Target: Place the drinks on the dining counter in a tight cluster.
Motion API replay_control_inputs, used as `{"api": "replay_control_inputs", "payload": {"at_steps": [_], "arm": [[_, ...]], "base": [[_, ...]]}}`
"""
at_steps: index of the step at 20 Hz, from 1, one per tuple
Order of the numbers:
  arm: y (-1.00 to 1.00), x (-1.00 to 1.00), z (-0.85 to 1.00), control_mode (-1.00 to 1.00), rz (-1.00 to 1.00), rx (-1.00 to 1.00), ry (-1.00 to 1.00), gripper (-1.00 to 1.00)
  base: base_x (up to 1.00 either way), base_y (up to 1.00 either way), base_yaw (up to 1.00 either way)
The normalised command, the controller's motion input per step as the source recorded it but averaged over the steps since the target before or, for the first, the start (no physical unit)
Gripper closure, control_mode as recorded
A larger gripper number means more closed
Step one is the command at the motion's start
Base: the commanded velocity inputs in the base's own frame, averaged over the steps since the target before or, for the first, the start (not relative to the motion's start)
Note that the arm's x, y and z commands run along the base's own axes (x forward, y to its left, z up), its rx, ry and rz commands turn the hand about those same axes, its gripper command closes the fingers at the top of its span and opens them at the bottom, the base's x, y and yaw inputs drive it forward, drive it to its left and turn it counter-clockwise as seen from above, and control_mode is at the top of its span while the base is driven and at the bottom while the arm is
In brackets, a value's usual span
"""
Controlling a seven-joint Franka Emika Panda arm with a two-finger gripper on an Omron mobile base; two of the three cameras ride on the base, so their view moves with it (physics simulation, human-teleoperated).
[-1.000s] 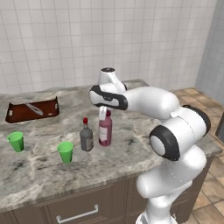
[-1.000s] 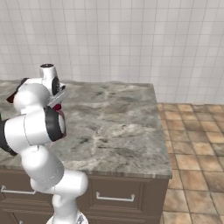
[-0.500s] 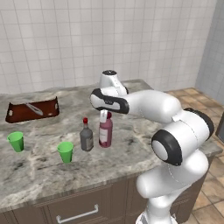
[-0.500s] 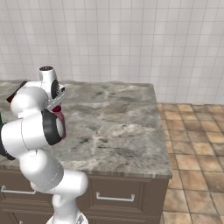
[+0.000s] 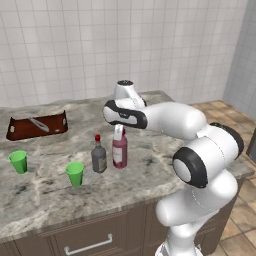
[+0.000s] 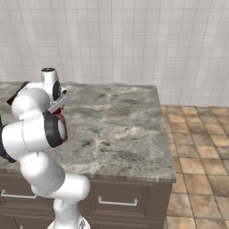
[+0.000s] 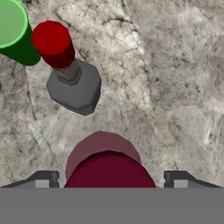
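A maroon bottle (image 5: 119, 150) stands upright on the dining counter (image 5: 50, 200), close beside a small grey-brown bottle (image 5: 99, 158) with a red cap. My gripper (image 5: 119, 131) hangs straight over the maroon bottle's neck. In the hand view the maroon bottle (image 7: 109, 166) sits between my two fingertips (image 7: 43, 179) with a gap on each side, so the gripper (image 7: 111, 181) is open and holds nothing. The grey-brown bottle (image 7: 74, 85) shows just beyond it. A sliver of the maroon bottle (image 6: 62, 126) peeks out behind my arm in the right base view.
Two green cups (image 5: 75, 173) (image 5: 18, 161) stand left of the bottles, one of them (image 7: 15, 33) close beside the red cap. A dark red tray (image 5: 36, 126) with a utensil lies at the back left. The counter's right half (image 6: 116, 120) is bare stone.
The jaws have spread apart from the maroon bottle, letting it go. The bottle stays upright where it was; the arm has barely moved.
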Motion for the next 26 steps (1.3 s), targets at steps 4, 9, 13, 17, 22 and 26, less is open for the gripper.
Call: {"api": "replay_control_inputs", "payload": {"at_steps": [4,9,13,17,22,26], "arm": [[0.00,0.00,0.00,-1.00,0.00,0.00,0.04,-1.00],[-0.09,-0.05,0.23,-1.00,-0.08,0.03,0.00,-1.00],[-0.25,-0.08,0.70,-1.00,-0.26,0.12,-0.01,-1.00],[-0.45,-0.58,0.42,-1.00,-0.36,0.18,0.00,-1.00],[-0.51,-0.85,0.02,-1.00,-0.44,0.10,-0.01,-1.00],[-0.59,-0.71,0.00,-1.00,-0.45,0.00,-0.04,-1.00]], "base": [[0.00,0.00,0.00],[0.00,0.00,0.00],[0.00,0.00,0.00],[0.00,0.00,0.00],[0.00,0.00,0.00],[0.00,0.00,0.00]]}}
